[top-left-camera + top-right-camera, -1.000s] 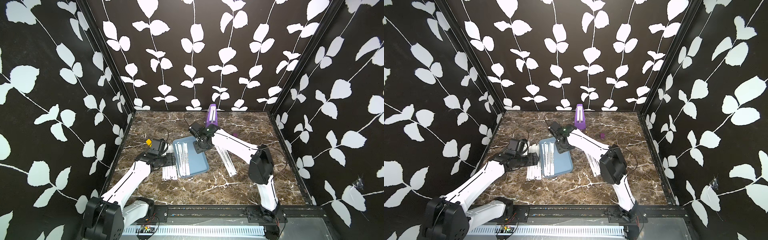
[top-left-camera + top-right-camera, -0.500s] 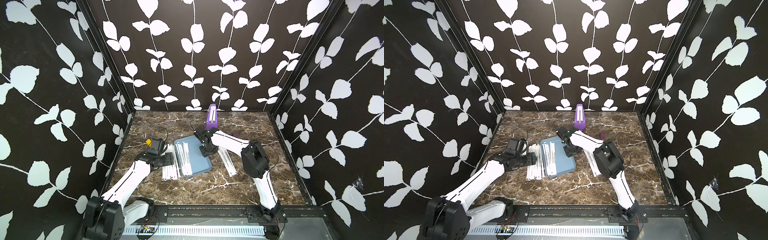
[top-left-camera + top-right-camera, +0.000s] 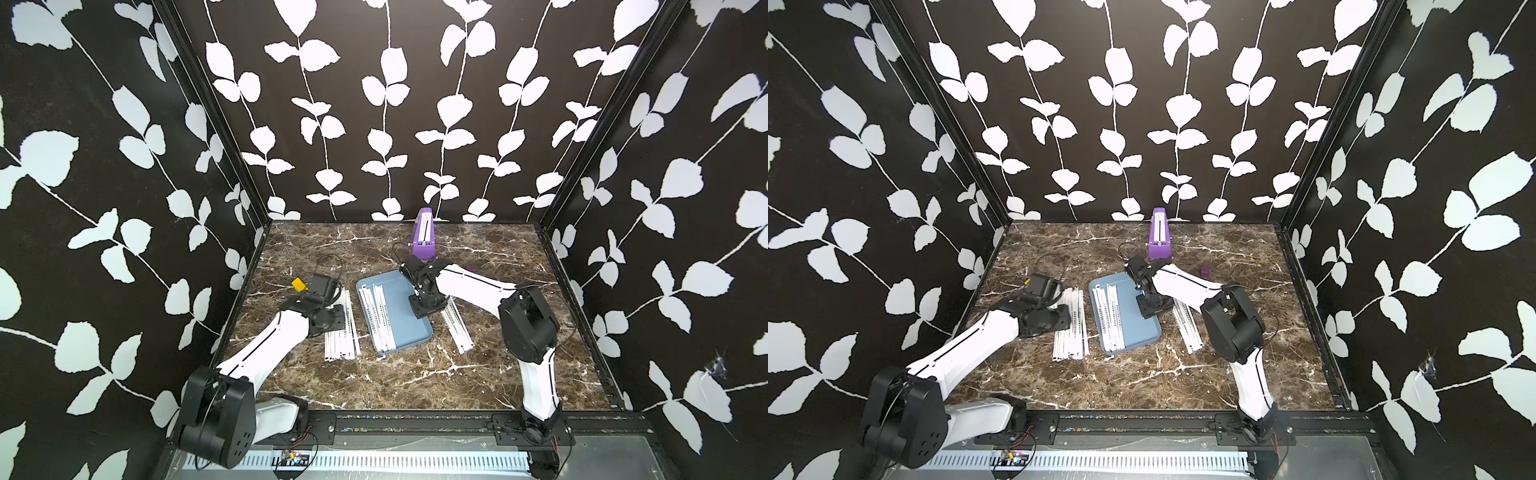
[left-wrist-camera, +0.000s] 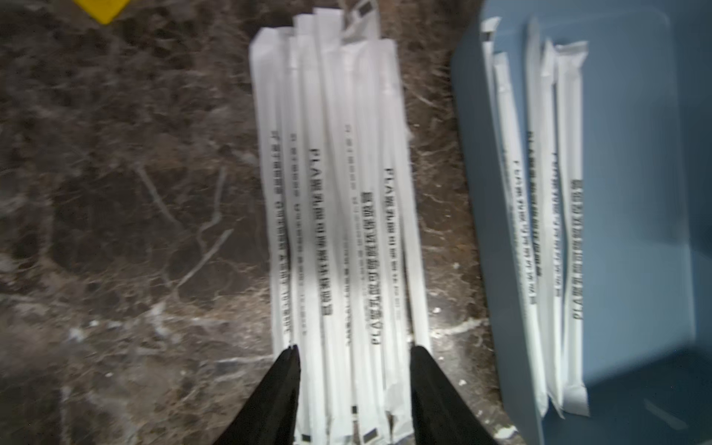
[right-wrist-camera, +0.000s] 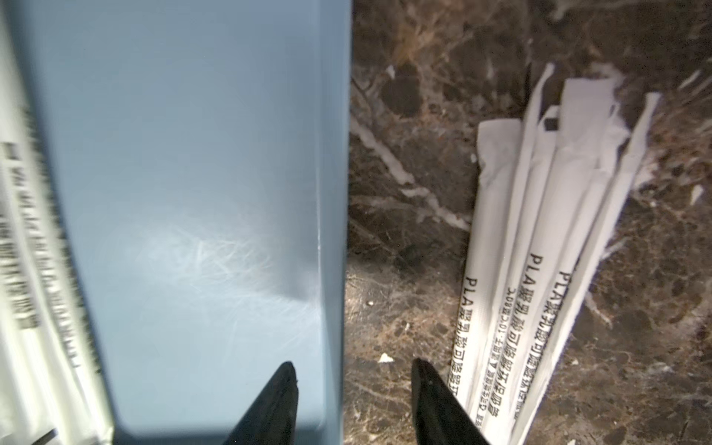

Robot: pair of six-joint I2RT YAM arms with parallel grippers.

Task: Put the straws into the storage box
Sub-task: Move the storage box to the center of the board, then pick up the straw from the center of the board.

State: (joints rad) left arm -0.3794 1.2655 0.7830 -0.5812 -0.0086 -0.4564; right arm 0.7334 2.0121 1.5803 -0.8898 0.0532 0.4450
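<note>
between the left jaws lie loose straws [image 4: 339, 231].

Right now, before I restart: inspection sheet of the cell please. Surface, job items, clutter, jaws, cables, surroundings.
Surface: brown marble-look tabletop, a few white flecks.
Job's things: blue tray mid-table, a few straws laid along one side of it; left pile and right pile of straws lie on the table beside it.
Clutter: purple wedge at the back; yellow scrap; small purple piece.
Grippers: left gripper jaws apart over the left pile; right gripper jaws apart astride the tray's side wall, holding nothing.
Cables: black cable loop at the left wrist; loose wires on the front rail.
Surroundings: black walls with white leaf print.
</note>
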